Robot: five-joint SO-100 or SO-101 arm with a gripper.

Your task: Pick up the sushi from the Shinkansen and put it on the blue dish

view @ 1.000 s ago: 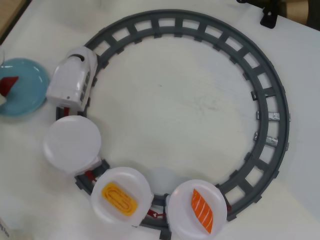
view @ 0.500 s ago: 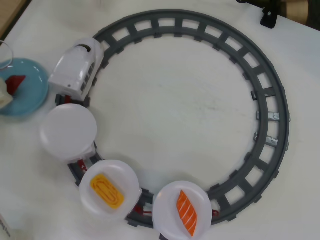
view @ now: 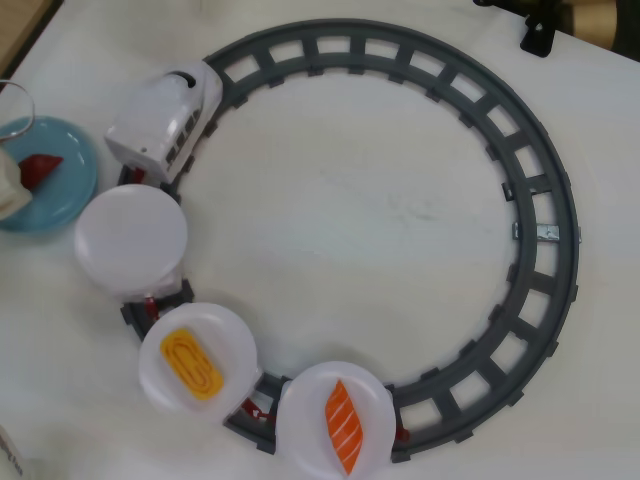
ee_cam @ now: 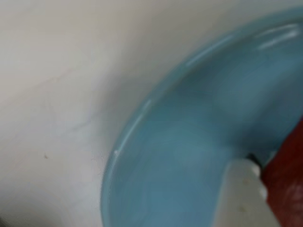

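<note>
Overhead view: sushi (view: 40,167), the dark red pointed piece, sits over the blue dish (view: 62,195) at the left edge, about mid-plate. Compared with a second ago it has turned and crept right: then it was a red wedge at the frame edge, now most of its length shows. Gripper (view: 12,185) is mostly out of frame; only a pale fingertip shows beside the sushi, touching or nearly so.

Wrist view: blurry close-up of the dish rim (ee_cam: 142,118) and glossy inside, a white finger (ee_cam: 241,198) low right with red sushi (ee_cam: 286,175) right against it. Looks gripped, but the second finger isn't visible, so I can't tell if the jaws are clamped or already released. Can't tell either whether the piece is resting on the dish or just above it.

Shinkansen (view: 165,120) has run on clockwise around the grey track (view: 545,200) during that second; white plate (view: 130,240) behind it is bare, then yellow egg piece (view: 190,364) and orange striped salmon piece (view: 343,425) on the next two plates, all shifted along.

My read: pick is done, this is the placement step. Train motion no longer matters for this piece. What's left is release and pulling clear without dragging the sushi off the rim.
</note>
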